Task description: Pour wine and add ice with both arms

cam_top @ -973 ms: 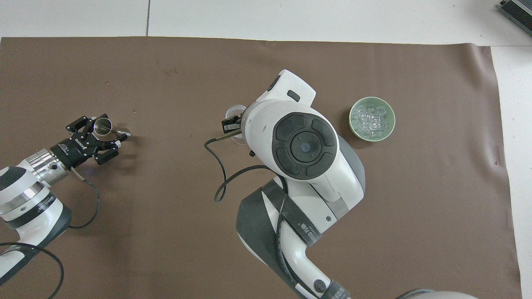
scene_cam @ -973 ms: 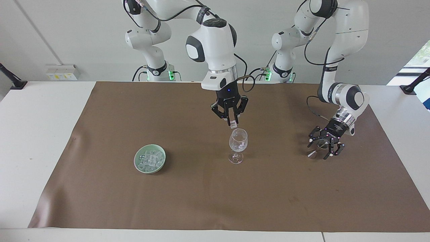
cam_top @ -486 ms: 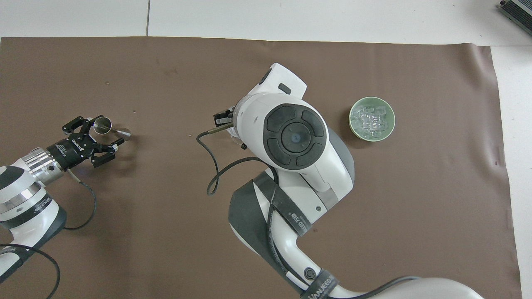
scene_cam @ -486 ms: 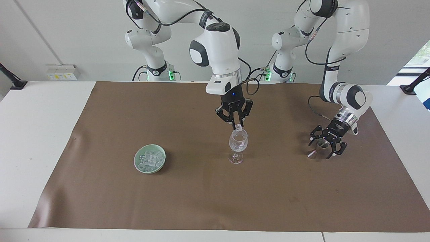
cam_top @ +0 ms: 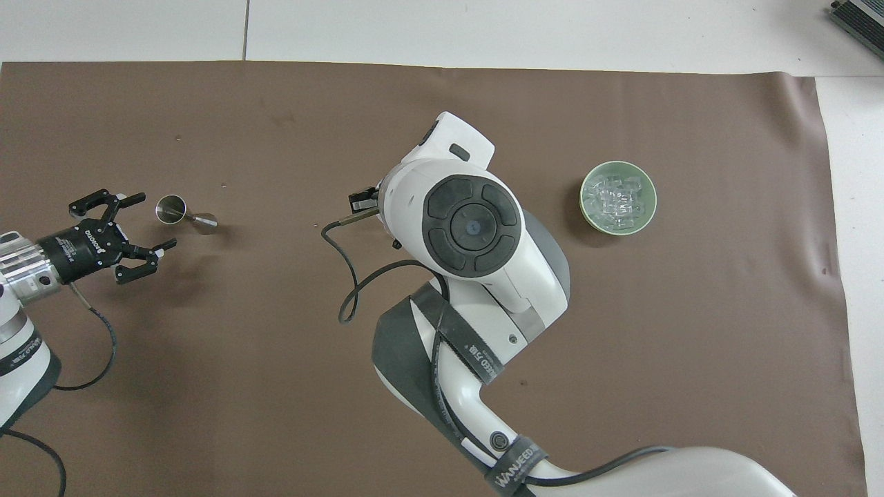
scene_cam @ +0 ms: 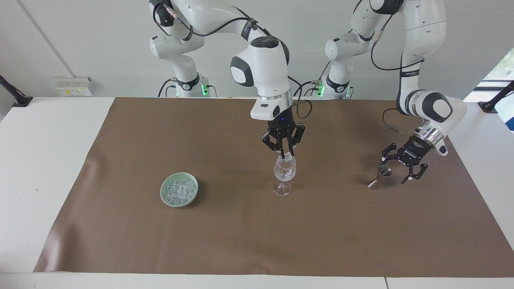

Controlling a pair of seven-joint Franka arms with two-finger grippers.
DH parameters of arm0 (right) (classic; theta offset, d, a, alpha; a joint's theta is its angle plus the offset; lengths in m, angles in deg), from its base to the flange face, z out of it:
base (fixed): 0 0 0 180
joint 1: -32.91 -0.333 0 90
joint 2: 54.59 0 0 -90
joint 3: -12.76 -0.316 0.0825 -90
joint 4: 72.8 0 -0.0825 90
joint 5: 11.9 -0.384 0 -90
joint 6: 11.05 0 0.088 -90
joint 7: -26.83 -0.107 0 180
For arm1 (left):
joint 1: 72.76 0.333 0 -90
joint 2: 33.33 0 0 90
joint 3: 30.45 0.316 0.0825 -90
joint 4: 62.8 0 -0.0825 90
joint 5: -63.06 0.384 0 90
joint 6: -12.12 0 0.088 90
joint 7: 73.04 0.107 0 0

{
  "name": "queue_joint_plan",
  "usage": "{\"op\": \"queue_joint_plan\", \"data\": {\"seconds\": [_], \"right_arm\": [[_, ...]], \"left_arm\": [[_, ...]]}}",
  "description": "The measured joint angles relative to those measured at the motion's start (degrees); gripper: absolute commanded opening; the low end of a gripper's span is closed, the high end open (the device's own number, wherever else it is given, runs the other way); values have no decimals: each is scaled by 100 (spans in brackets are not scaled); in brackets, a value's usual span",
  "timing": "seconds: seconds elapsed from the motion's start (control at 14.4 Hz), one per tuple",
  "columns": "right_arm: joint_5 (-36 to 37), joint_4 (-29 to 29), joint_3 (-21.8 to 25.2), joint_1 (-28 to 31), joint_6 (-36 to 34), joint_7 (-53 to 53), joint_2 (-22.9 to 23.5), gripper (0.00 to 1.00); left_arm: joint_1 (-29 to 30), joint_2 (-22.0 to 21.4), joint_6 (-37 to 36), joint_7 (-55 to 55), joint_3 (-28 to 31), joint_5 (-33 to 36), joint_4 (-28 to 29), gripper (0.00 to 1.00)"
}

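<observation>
A clear wine glass (scene_cam: 284,170) stands at the middle of the brown mat and holds a few ice cubes. My right gripper (scene_cam: 284,157) hangs straight down at the glass's rim, shut on a small clear ice cube (scene_cam: 283,159). In the overhead view the right arm's wrist (cam_top: 472,226) hides the glass. A small metal jigger (scene_cam: 382,174) stands upright toward the left arm's end and also shows in the overhead view (cam_top: 173,209). My left gripper (scene_cam: 397,170) is open beside the jigger, apart from it, as the overhead view (cam_top: 150,224) shows.
A green bowl (scene_cam: 164,196) with several ice cubes sits toward the right arm's end of the mat; it also shows in the overhead view (cam_top: 585,207). The brown mat (scene_cam: 257,233) covers most of the white table.
My right gripper has carried the ice cube a little toward the left arm's end and down to the glass's rim. My left gripper has drawn back from around the jigger, which stays on the mat.
</observation>
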Motion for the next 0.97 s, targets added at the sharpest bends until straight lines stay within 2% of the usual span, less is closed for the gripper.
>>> {"op": "queue_joint_plan", "data": {"seconds": [0.21, 0.49, 0.63, 0.97], "right_arm": [[0, 2, 1, 2, 0, 0, 7, 0], [0, 1, 15, 31, 0, 0, 35, 0], [0, 1, 17, 40, 24, 0, 57, 0], [0, -45, 4, 2, 233, 0, 178, 0]], "left_arm": [[139, -170, -149, -39, 49, 1117, -231, 100], [208, -315, -707, -32, 235, 2557, -819, 100], [191, -431, -766, -35, 195, 3285, -1047, 100], [-77, -708, -858, -24, 141, 4344, -1353, 100]]}}
